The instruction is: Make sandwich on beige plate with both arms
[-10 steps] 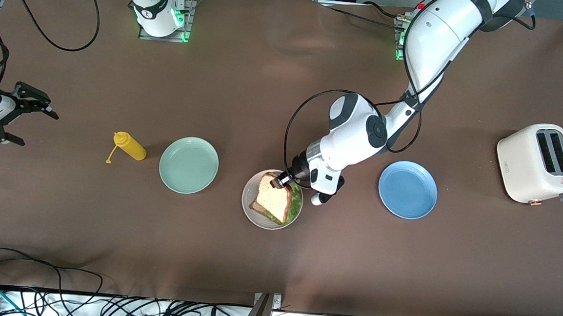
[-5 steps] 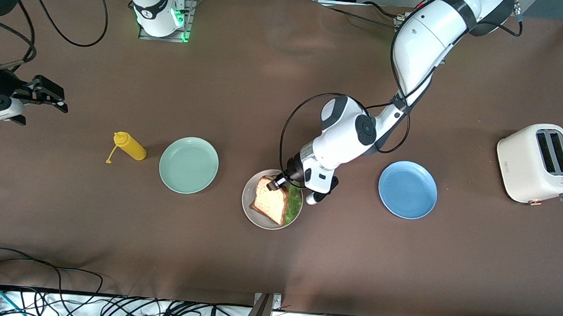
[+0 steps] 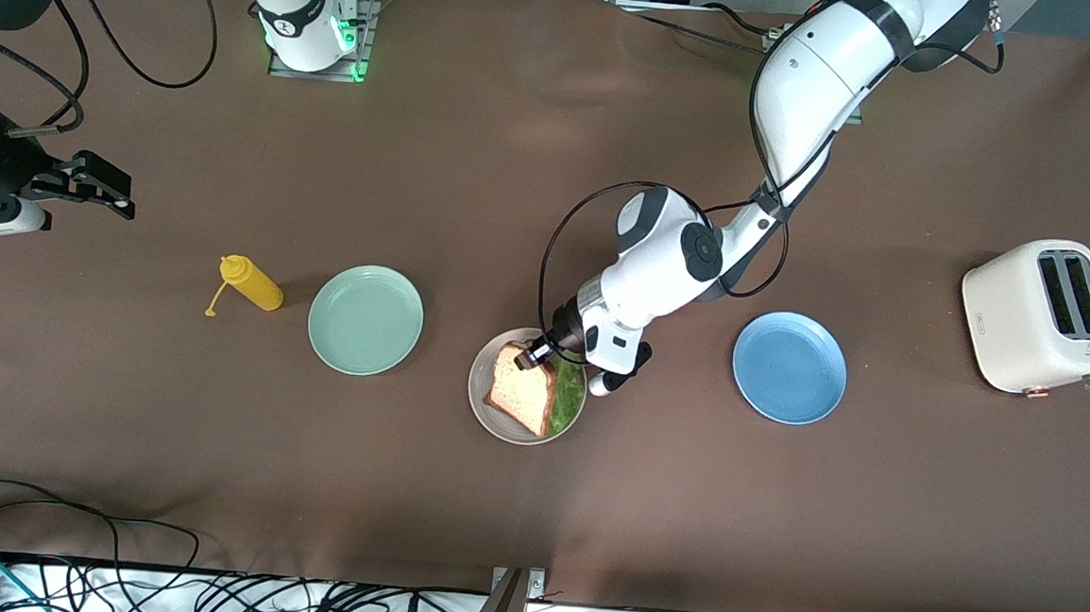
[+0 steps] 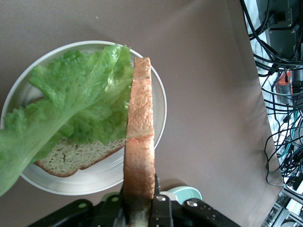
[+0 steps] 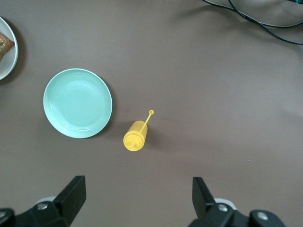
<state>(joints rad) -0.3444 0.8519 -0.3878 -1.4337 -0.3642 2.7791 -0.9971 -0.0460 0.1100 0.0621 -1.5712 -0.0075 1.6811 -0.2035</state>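
The beige plate (image 3: 478, 398) holds a bottom bread slice (image 4: 71, 158) with a ruffled green lettuce leaf (image 3: 569, 397) on it. A second tan bread slice (image 3: 523, 388) leans tilted over the lettuce, seen edge-on in the left wrist view (image 4: 140, 137). My left gripper (image 3: 535, 353) is shut on that slice's upper edge, with the crust pinched between its jaws (image 4: 139, 198). My right gripper (image 3: 115, 193) hangs open and holds nothing, over bare table at the right arm's end (image 5: 139, 194).
A mint green plate (image 3: 365, 319) and a yellow squeeze bottle (image 3: 253, 284) lie toward the right arm's end. A blue plate (image 3: 789, 366) and a cream toaster (image 3: 1042, 316) lie toward the left arm's end. Cables run along the table edge nearest the camera.
The left gripper carried the top slice a little toward the right arm's end and lowered it over the lettuce. The right gripper swung round and shifted slightly.
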